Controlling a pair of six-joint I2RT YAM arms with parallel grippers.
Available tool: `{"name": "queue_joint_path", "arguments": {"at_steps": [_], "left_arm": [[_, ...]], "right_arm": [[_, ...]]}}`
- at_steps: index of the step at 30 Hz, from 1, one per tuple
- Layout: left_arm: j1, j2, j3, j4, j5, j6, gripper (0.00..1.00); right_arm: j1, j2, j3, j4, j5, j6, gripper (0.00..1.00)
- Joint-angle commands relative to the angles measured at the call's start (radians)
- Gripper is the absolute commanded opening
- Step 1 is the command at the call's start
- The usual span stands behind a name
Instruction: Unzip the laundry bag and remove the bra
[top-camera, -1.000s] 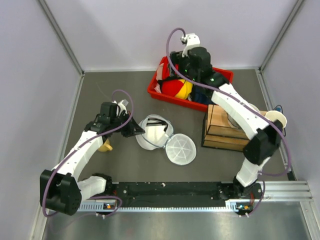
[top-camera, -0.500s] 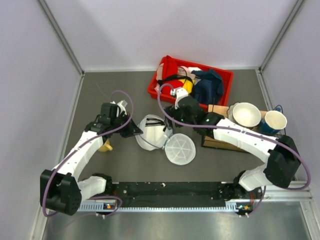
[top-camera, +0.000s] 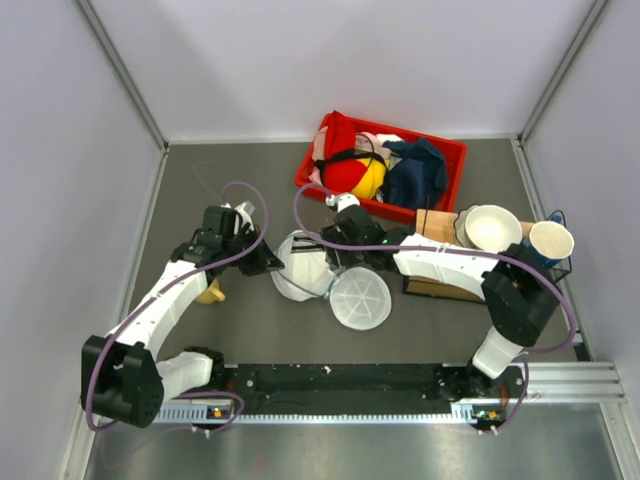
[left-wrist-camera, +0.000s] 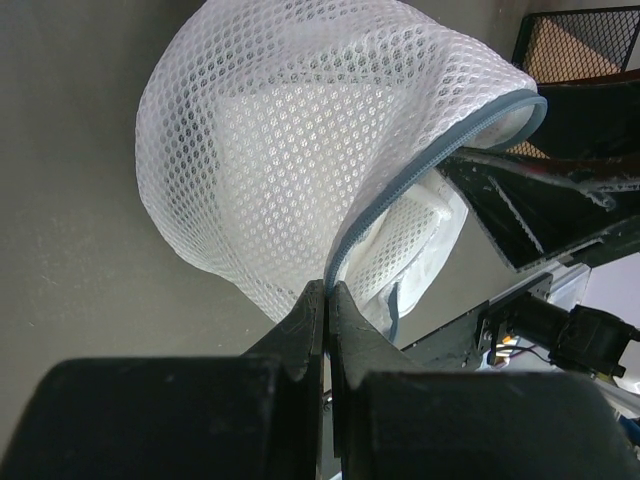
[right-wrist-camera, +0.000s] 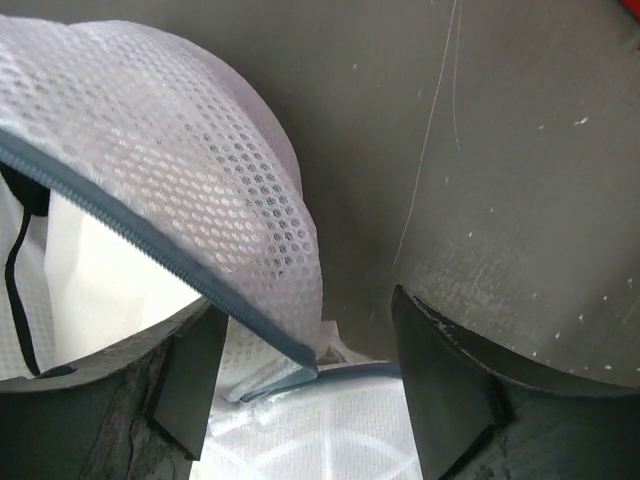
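Note:
The white mesh laundry bag (top-camera: 305, 268) lies unzipped in two halves, one dome open upward and one spoked disc half (top-camera: 361, 299) flat beside it. My left gripper (top-camera: 272, 265) is shut on the bag's grey zipper edge (left-wrist-camera: 327, 290); the mesh dome (left-wrist-camera: 290, 150) fills the left wrist view. My right gripper (top-camera: 333, 262) is open and empty, low over the seam between the two halves (right-wrist-camera: 310, 372), with the zipper edge (right-wrist-camera: 150, 250) between its fingers. The white bra (top-camera: 345, 173) with black straps lies in the open bag.
A navy cloth (top-camera: 415, 175) and a pale pink cloth share the bin. A wooden box (top-camera: 440, 265), a white bowl (top-camera: 492, 228) and a blue cup (top-camera: 551, 241) stand at the right. A yellow object (top-camera: 210, 293) lies beside the left arm.
My right arm has swung from over the red bin back and down to the open bag, empty. The bra is still in the bag. My left gripper has kept its hold.

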Motion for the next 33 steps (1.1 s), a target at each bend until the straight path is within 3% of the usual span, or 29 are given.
{"name": "queue_joint_path", "arguments": {"at_steps": [1, 6, 11, 16, 20, 25, 26, 28, 30, 33], "left_arm": [[0.005, 0.014, 0.024, 0.015, -0.011, 0.013, 0.00], [0.005, 0.028, 0.027, 0.013, -0.015, 0.016, 0.00], [0.008, 0.040, 0.032, 0.015, -0.025, 0.022, 0.00], [0.008, 0.057, 0.035, 0.026, -0.017, 0.022, 0.00], [0.008, 0.061, 0.037, 0.027, -0.015, 0.025, 0.00], [0.008, 0.066, 0.040, 0.021, -0.025, 0.033, 0.00], [0.008, 0.069, 0.041, 0.021, -0.025, 0.033, 0.00], [0.009, 0.077, 0.046, 0.021, -0.026, 0.037, 0.00], [0.009, 0.084, 0.050, 0.018, -0.031, 0.049, 0.00], [0.009, 0.095, 0.058, 0.015, -0.035, 0.059, 0.00]], "right_arm": [[0.011, 0.018, 0.019, 0.093, 0.024, 0.021, 0.59], [0.013, 0.015, 0.013, 0.113, 0.011, 0.034, 0.33], [0.011, -0.041, -0.033, 0.124, 0.028, 0.043, 0.46], [0.011, -0.077, -0.069, 0.150, 0.051, 0.054, 0.44], [0.011, -0.057, -0.068, 0.167, 0.044, 0.062, 0.35], [0.013, -0.072, -0.088, 0.184, 0.035, 0.074, 0.15], [0.011, -0.089, -0.092, 0.185, 0.033, 0.074, 0.15], [0.011, -0.101, -0.105, 0.187, 0.025, 0.079, 0.39], [0.011, -0.121, -0.111, 0.188, 0.019, 0.080, 0.55], [0.011, -0.129, -0.122, 0.190, 0.028, 0.080, 0.56]]}}
